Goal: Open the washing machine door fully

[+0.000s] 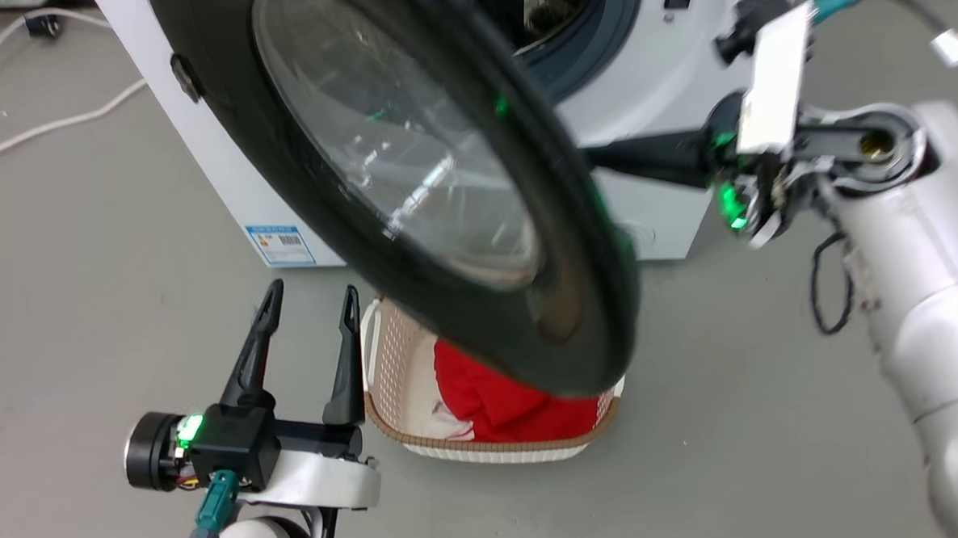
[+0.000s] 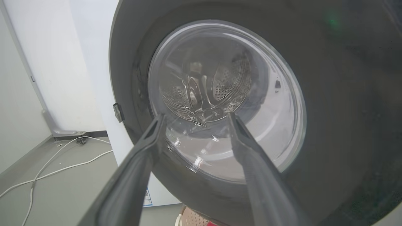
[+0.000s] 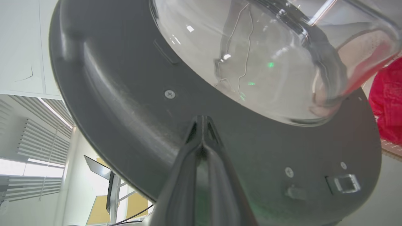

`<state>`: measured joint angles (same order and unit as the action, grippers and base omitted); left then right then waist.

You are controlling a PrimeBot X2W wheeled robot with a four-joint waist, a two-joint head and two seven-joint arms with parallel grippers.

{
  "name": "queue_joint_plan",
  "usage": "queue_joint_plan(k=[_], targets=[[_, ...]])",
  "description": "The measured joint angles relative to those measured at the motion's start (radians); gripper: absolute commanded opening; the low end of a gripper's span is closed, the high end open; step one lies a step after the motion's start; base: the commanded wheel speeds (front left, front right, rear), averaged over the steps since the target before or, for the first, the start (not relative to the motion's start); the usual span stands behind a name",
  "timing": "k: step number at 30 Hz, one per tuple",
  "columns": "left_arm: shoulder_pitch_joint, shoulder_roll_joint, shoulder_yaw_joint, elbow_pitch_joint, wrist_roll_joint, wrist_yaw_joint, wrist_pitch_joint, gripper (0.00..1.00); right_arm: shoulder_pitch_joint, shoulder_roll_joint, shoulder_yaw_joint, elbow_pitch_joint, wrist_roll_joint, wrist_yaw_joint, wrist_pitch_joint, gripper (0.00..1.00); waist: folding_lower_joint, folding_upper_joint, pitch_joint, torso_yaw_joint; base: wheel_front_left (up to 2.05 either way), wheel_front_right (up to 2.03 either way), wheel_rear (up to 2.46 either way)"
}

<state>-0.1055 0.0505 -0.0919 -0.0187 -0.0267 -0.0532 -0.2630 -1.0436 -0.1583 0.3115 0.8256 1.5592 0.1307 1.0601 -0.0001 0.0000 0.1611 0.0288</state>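
Note:
The washing machine door (image 1: 229,94), black with a bulging glass window, stands partly swung out from the white washing machine (image 1: 664,67), and its steel drum (image 1: 552,3) shows behind it. My right gripper (image 1: 603,157) reaches in from the right behind the door's rim. In the right wrist view it (image 3: 202,121) is shut, tips against the door's inner face (image 3: 125,103), with nothing between the fingers. My left gripper (image 1: 311,309) is open at the lower left, apart from the door. In the left wrist view it (image 2: 196,116) points at the door's outer face (image 2: 339,94).
A cream laundry basket (image 1: 386,362) holding red cloth (image 1: 492,390) sits on the grey floor under the door's lower edge, just right of my left fingers. White cables (image 1: 36,127) run across the floor at the left. A blue label (image 1: 280,244) marks the machine's lower corner.

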Motion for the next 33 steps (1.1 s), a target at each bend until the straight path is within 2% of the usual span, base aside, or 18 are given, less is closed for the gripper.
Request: queue_joint_plan(k=[8,15,21,24,25,28,29,31,32,33], targets=[[0.023,0.000,-0.010,0.004,-0.013,0.005,0.000,1.00,0.128,0.068,0.043,-0.128,0.016,0.000,0.008,0.00,-0.0001,0.0000,-0.047,0.013,0.00,0.00,0.00],[0.040,0.000,-0.013,0.009,-0.021,0.015,0.000,1.00,0.216,0.098,0.080,-0.239,0.018,0.000,-0.085,0.00,0.0000,0.0000,-0.069,0.014,0.00,0.00,0.00],[0.059,0.000,-0.007,0.016,-0.028,0.026,0.000,1.00,0.310,0.096,0.026,-0.297,-0.029,0.000,-0.306,0.00,0.0000,0.0000,-0.100,0.008,0.00,0.00,0.00],[0.070,0.000,-0.001,0.021,-0.028,0.028,0.000,1.00,0.385,0.064,-0.025,-0.328,-0.058,0.000,-0.425,0.00,0.0000,0.0000,-0.123,0.005,0.00,0.00,0.00],[0.089,0.000,0.009,0.023,-0.029,0.030,0.000,1.00,0.479,0.036,-0.078,-0.375,-0.083,0.000,-0.538,0.00,0.0000,0.0000,-0.148,0.000,0.00,0.00,0.00],[0.105,0.000,0.020,0.022,-0.029,0.031,0.000,1.00,0.586,0.012,-0.118,-0.433,-0.131,0.000,-0.655,0.00,0.0000,0.0000,-0.167,-0.007,0.00,0.00,0.00],[0.108,0.000,0.024,0.023,-0.029,0.031,0.000,1.00,0.623,0.004,-0.132,-0.452,-0.156,0.000,-0.698,0.03,-0.0001,0.0000,-0.171,-0.010,0.00,0.00,0.00],[0.113,0.000,0.030,0.023,-0.029,0.030,0.000,1.00,0.698,-0.005,-0.160,-0.482,-0.189,0.000,-0.778,0.58,-0.0001,0.0000,-0.179,-0.014,0.00,0.00,0.00],[0.117,0.000,0.032,0.023,-0.029,0.030,0.000,1.00,0.736,-0.007,-0.169,-0.501,-0.214,0.000,-0.819,1.00,-0.0001,0.0000,-0.183,-0.016,0.00,0.00,0.00],[0.121,0.000,0.034,0.024,-0.029,0.030,0.000,1.00,0.768,-0.007,-0.179,-0.514,-0.241,0.000,-0.860,1.00,-0.0001,0.0000,-0.185,-0.017,0.00,0.00,0.00]])
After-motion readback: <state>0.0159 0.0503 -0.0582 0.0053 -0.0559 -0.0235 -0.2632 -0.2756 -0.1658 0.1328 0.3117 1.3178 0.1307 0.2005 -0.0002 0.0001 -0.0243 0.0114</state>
